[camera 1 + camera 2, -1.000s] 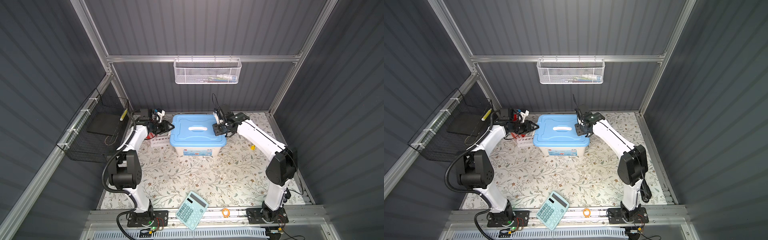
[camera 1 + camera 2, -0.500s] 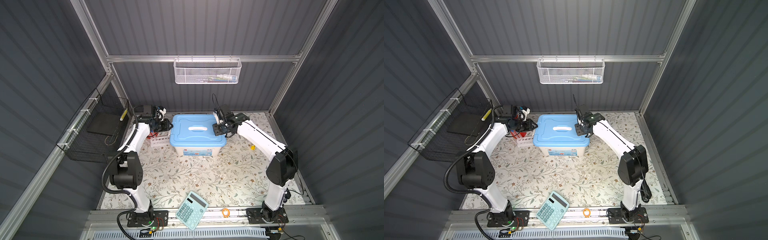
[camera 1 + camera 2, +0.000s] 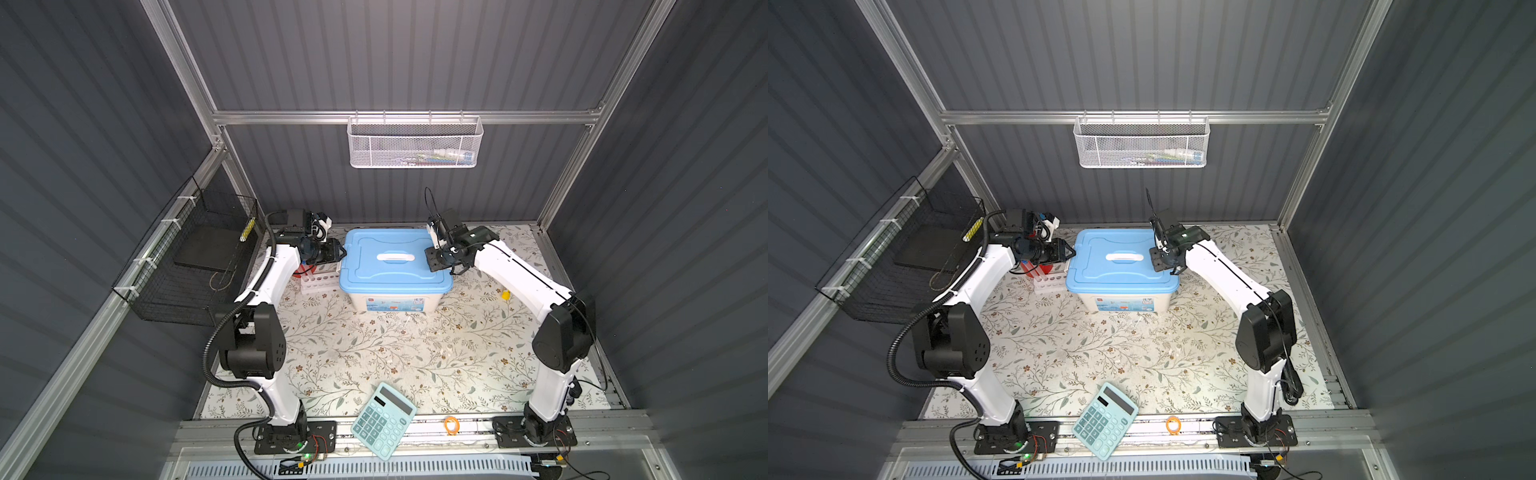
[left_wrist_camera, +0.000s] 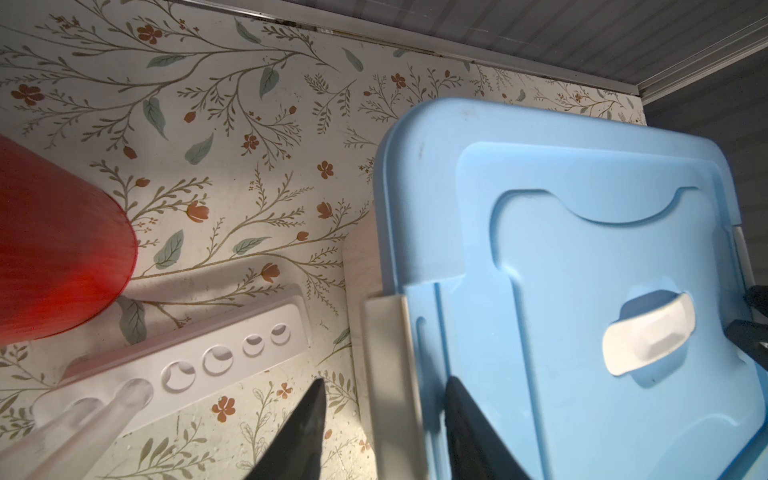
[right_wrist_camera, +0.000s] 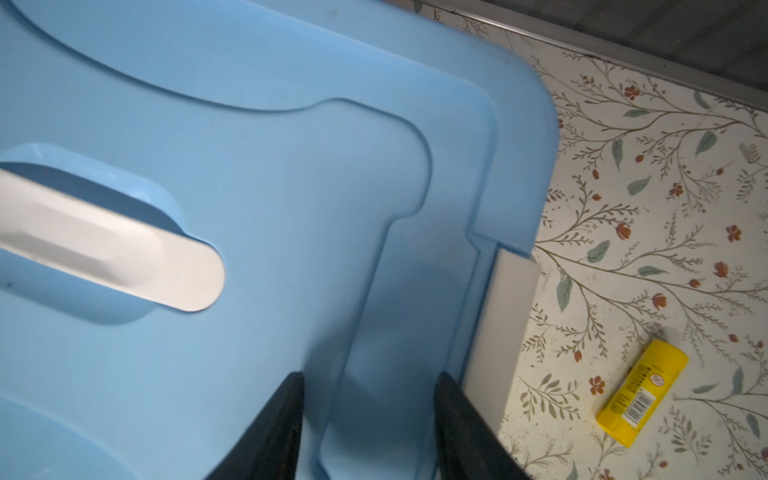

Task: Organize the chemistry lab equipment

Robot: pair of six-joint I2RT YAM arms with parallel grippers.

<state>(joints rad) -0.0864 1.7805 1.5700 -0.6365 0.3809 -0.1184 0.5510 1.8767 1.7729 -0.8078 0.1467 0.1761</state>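
Note:
A storage box with a blue lid (image 3: 374,276) (image 3: 1100,272) stands shut at the back middle in both top views. My left gripper (image 3: 341,253) (image 4: 386,382) is open, its jaws astride the white latch (image 4: 390,374) on the box's left edge. Over the lid's right edge hovers my right gripper (image 3: 432,259) (image 5: 368,378), also open, with the right-hand white latch (image 5: 507,316) just outside one finger. Two clear test tubes (image 4: 83,424) stand in a white rack (image 3: 318,282) (image 4: 232,353) left of the box. Small clear pieces (image 3: 409,321) lie faintly on the mat in front of the box.
A red cup (image 3: 300,272) (image 4: 50,249) stands behind the rack. A yellow tube (image 3: 505,295) (image 5: 642,392) lies right of the box. A teal calculator (image 3: 383,419) and an orange band (image 3: 451,425) sit at the front rail. A black wire basket (image 3: 195,257) hangs on the left wall and a white one (image 3: 415,145) on the back wall.
My left gripper shifted slightly at the box's left edge. The right arm has not moved.

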